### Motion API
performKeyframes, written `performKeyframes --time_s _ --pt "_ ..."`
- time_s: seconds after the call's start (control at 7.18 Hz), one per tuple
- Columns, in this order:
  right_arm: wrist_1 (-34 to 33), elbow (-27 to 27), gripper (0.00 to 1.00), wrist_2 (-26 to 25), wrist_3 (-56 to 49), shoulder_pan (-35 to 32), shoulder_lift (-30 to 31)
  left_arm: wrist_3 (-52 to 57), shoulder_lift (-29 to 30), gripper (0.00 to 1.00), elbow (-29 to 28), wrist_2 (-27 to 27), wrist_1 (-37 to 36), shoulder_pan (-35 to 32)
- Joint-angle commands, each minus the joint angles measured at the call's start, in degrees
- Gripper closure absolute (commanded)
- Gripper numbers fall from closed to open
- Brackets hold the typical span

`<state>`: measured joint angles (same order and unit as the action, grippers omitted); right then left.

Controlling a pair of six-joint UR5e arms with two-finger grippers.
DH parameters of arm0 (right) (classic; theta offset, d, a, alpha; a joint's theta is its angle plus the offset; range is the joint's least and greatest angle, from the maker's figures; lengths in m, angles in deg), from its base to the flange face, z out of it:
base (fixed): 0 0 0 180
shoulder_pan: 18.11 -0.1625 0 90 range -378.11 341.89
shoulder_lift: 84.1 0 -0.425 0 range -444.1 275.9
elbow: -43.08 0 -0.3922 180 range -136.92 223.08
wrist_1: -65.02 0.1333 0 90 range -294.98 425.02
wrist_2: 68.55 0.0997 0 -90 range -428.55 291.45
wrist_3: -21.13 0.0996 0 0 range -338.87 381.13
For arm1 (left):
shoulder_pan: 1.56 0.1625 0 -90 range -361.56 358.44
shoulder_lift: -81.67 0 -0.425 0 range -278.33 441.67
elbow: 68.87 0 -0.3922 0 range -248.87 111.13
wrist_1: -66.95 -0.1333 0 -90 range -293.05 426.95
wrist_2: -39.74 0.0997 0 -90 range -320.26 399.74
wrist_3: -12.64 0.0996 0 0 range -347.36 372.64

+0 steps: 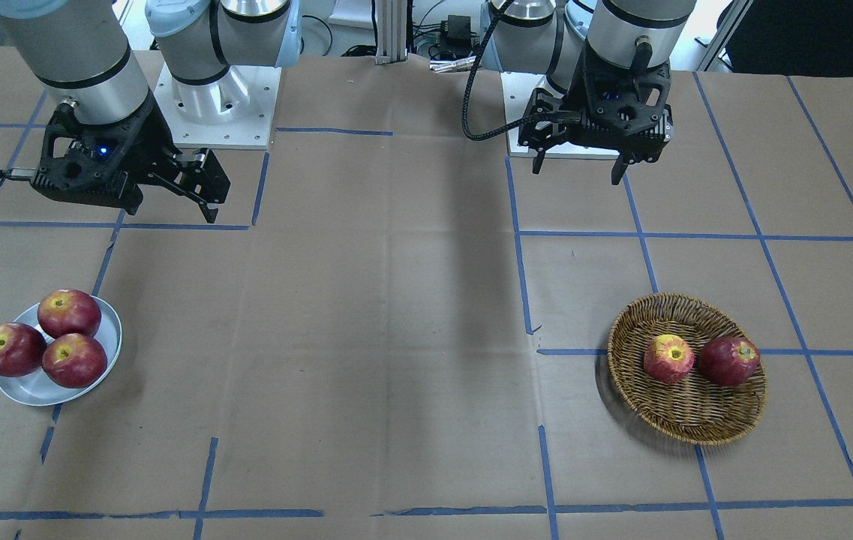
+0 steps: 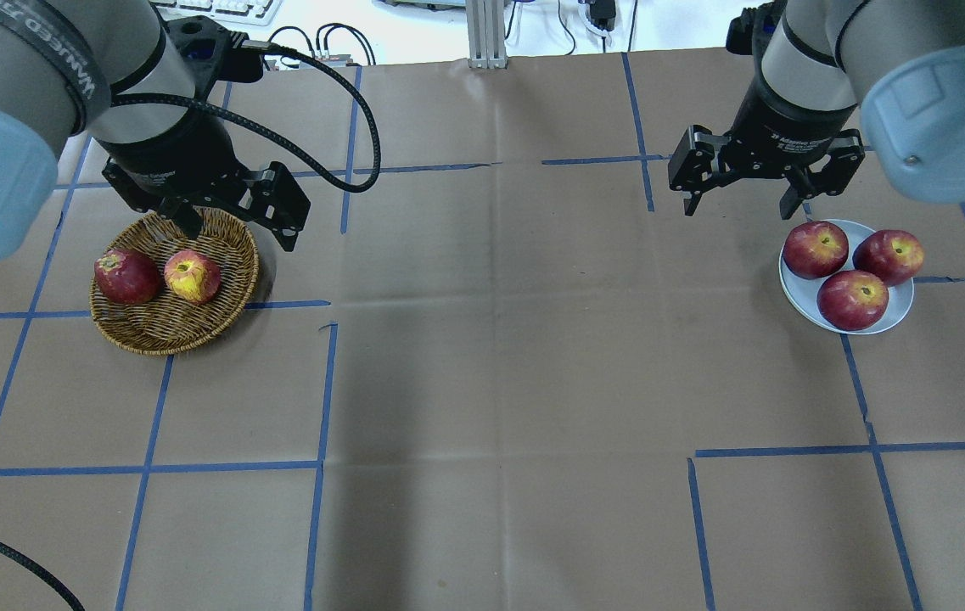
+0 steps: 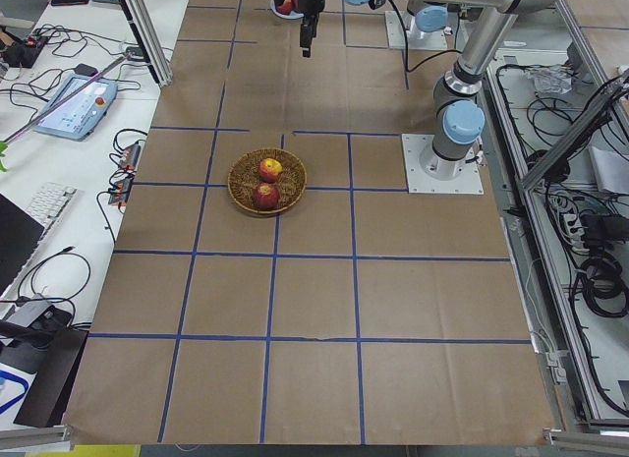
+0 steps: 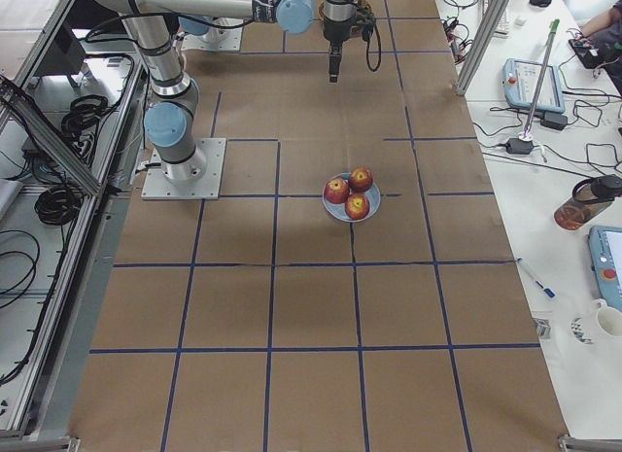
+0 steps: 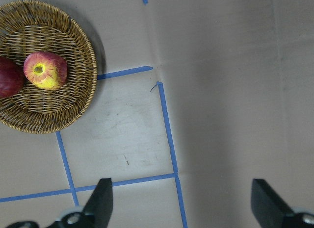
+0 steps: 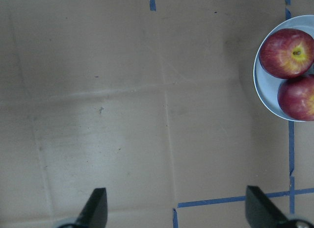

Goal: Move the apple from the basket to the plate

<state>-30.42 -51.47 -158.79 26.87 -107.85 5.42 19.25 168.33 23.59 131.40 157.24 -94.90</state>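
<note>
The pinkish-red apple with a yellow top lies in the wicker basket, next to a darker red apple. It also shows in the overhead view and the left wrist view. My left gripper is open and empty, raised above the table beside the basket's inner far rim. The white plate holds three dark red apples. My right gripper is open and empty, raised just off the plate's far inner side.
The table is brown paper with a blue tape grid. Both arm bases stand on white mounting plates at the robot's edge. One plate apple overhangs the rim. A wide stretch of bare paper lies between basket and plate.
</note>
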Motion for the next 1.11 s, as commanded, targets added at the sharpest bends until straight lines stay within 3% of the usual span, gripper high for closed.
performKeyframes --time_s 0.0,0.42,0.56,0.98 --pt "0.0 0.0 0.00 0.1 0.0 0.0 0.1 0.1 0.0 0.01 0.0 0.0 0.1 0.1" --pt "-0.4 0.1 0.00 0.1 -0.5 0.2 0.0 3.3 -0.3 0.01 2.3 -0.1 -0.2 1.4" --pt "-0.4 0.1 0.00 0.1 -0.6 0.2 0.0 6.5 -0.3 0.01 4.1 -0.2 -1.9 5.1" --pt "-0.3 0.1 0.00 0.0 -0.6 0.2 0.2 20.2 1.7 0.01 11.1 0.0 -14.6 15.8"
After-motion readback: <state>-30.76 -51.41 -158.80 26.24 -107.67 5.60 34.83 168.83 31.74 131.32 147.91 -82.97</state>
